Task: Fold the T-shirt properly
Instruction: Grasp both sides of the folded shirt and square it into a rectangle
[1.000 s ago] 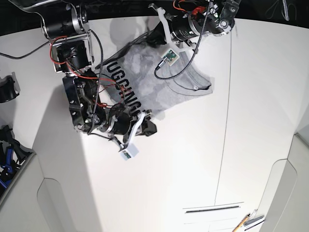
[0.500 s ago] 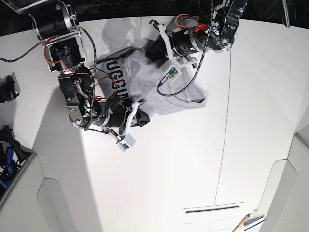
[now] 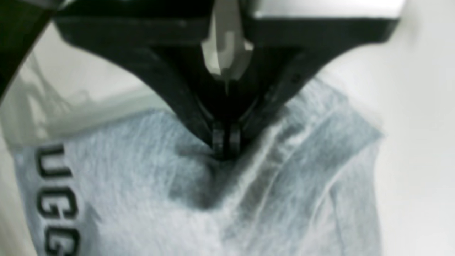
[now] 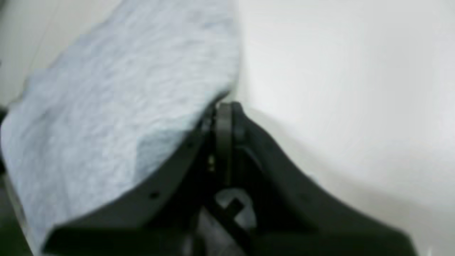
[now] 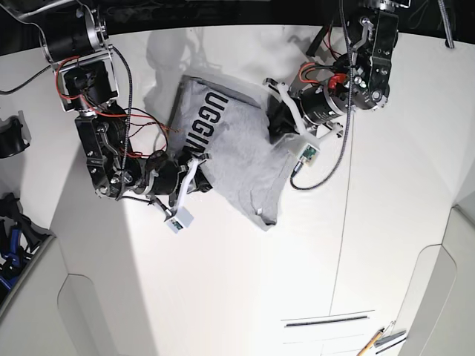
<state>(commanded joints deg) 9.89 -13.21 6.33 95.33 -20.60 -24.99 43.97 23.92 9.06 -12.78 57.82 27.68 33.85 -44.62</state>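
Note:
The heather light-grey T-shirt [image 5: 234, 152] is bunched on the white table [image 5: 223, 297], with black block lettering [image 5: 204, 122] facing up along its left side. My left gripper [image 5: 276, 122] is shut on a fold of the shirt at its right edge. In the left wrist view the closed fingertips [image 3: 217, 137] of the left gripper [image 3: 225, 144] pinch the grey cloth [image 3: 284, 185], with the letters [image 3: 53, 199] at the left. My right gripper [image 5: 202, 172] is shut on the shirt's left edge. In the right wrist view the right gripper [image 4: 224, 108] grips the cloth's rim [image 4: 124, 106].
Black gear [image 5: 11, 137] and a blue-and-black item [image 5: 10, 241] lie at the far left edge. A seam [image 5: 343, 237] runs down the table to the right of the shirt. A pencil-like tool [image 5: 375, 341] lies at the bottom right.
Both grippers kept hold of the shirt. In the base view the left gripper moved down and right and the right gripper moved left. The shirt turned, so the lettering now runs vertically.

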